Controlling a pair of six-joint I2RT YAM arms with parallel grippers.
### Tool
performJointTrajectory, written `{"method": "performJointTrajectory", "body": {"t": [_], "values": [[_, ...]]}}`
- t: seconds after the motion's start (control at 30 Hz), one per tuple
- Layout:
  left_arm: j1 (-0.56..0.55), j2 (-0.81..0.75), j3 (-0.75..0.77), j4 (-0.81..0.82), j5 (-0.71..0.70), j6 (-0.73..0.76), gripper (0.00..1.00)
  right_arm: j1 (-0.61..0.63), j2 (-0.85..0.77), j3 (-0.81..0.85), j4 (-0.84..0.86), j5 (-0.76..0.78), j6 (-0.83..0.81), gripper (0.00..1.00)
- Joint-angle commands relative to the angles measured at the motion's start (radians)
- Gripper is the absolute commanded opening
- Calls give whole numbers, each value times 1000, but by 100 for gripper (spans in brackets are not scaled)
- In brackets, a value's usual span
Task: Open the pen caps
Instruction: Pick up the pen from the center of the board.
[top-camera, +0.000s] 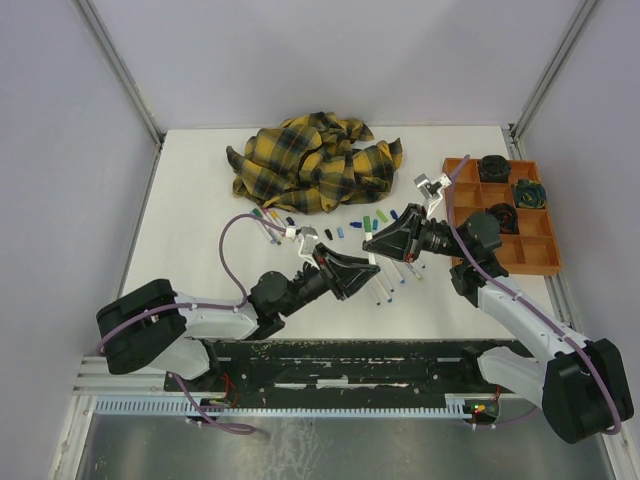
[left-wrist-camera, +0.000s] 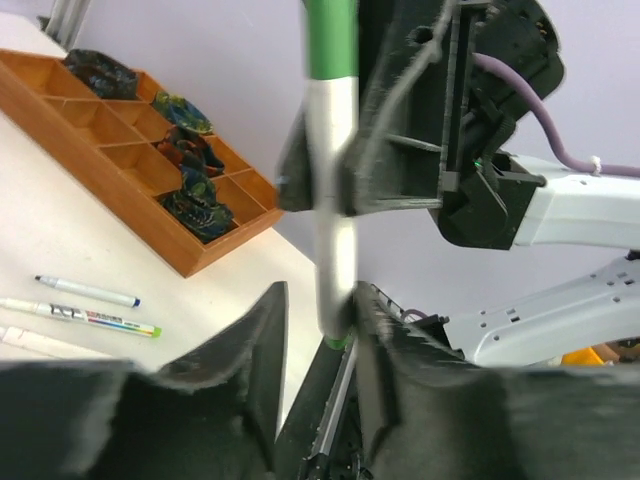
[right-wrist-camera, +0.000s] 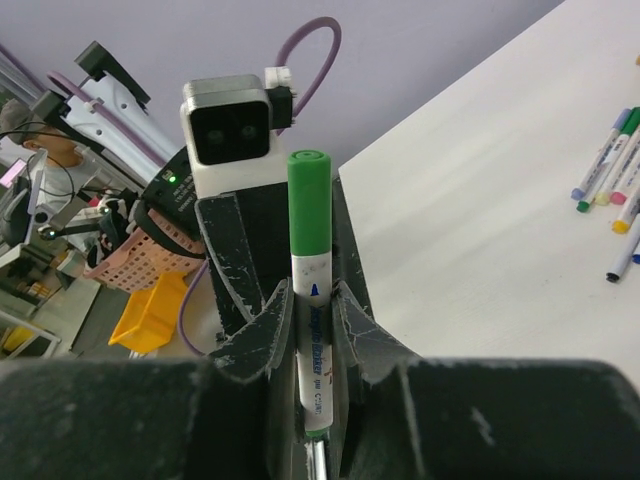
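Right gripper (top-camera: 380, 242) clamps a pen (right-wrist-camera: 313, 350), its green cap (right-wrist-camera: 310, 200) still on; left gripper (top-camera: 357, 277) sits loose at the other end.

Top view: the two grippers meet tip to tip above the table (top-camera: 200, 200), over loose pens (top-camera: 382, 288) and caps (top-camera: 381, 214). A cloth (top-camera: 315, 160) lies behind and a tray (top-camera: 535, 262) to the right.
Left wrist: the pen's lower end stands between the left fingers (left-wrist-camera: 265, 340), which are partly spread, with a gap on one side.
Right wrist: the right fingers (right-wrist-camera: 255, 330) pinch the barrel narrowly, just below the cap.
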Motion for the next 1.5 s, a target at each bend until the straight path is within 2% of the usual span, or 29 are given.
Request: {"method": "performJointTrajectory", "body": {"t": [0.0,0.13,0.17,0.33,0.4,0.53,1.0,1.23,1.3,1.47], "values": [[-2,3,40,20,19,-29,29,3,-14,54,-10,-13,-36,1],[-2,-2,60,-13,16,-35,5,2,-18,58,-52,-21,-71,7],[-2,-2,63,-17,16,-36,3,2,-20,59,-61,-25,-87,9],[-2,4,74,-17,22,-43,3,4,-28,64,-130,-35,-153,32],[-2,7,79,-17,25,-45,3,6,-30,62,-141,-36,-166,36],[-2,7,80,-12,25,-48,3,13,-31,60,-154,-36,-185,37],[-2,32,72,9,34,-69,3,13,-29,69,-140,-30,-166,32],[-1,25,72,6,35,-64,3,13,-27,69,-135,-39,-178,0],[-1,20,70,2,41,-58,4,13,-27,72,-140,-42,-181,0],[15,-25,33,-23,56,-45,40,13,-29,101,-238,-44,-242,0]]}}
